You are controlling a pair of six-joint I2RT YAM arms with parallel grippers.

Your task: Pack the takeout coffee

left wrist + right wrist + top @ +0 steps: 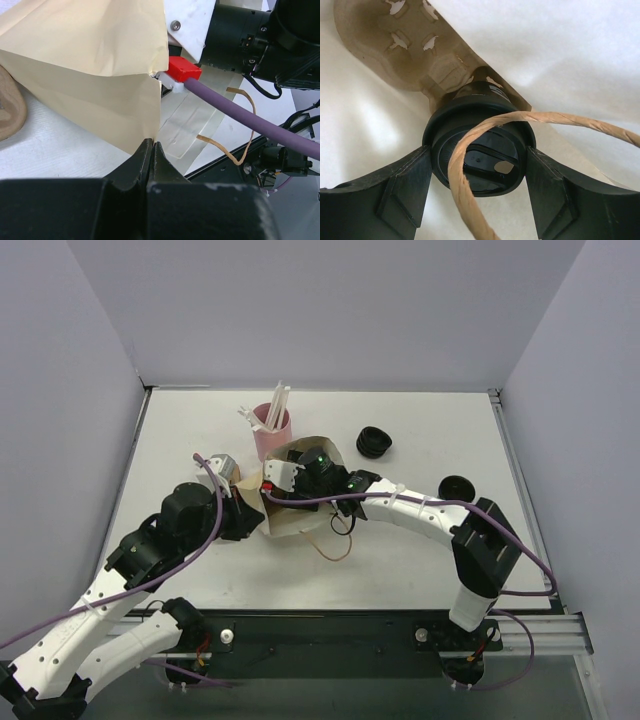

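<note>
**Cup held inside the bag**

Left claw [150, 149] is clenched tight, and it pinches the top edge of the paper bag [90, 60]. From above, this claw is at the bag's 8 o'clock side. The bag stands upright on the white table [200, 570].

A pink cup [272, 438] full of white straws [281, 400] stands just beside the bag, at its 11 o'clock.

The right claw [478, 156] reaches into the bag. Its two fingers press on both sides of the coffee cup [485, 167], right at the black lid. The cup sits at the near end of a brown cup carrier [385, 45]. The bag's paper handle [560, 120] loops across the lid.

One black lid [375, 443] lies at the bag's 2 o'clock. A second black lid [457, 487] lies at its 3 o'clock.
</note>
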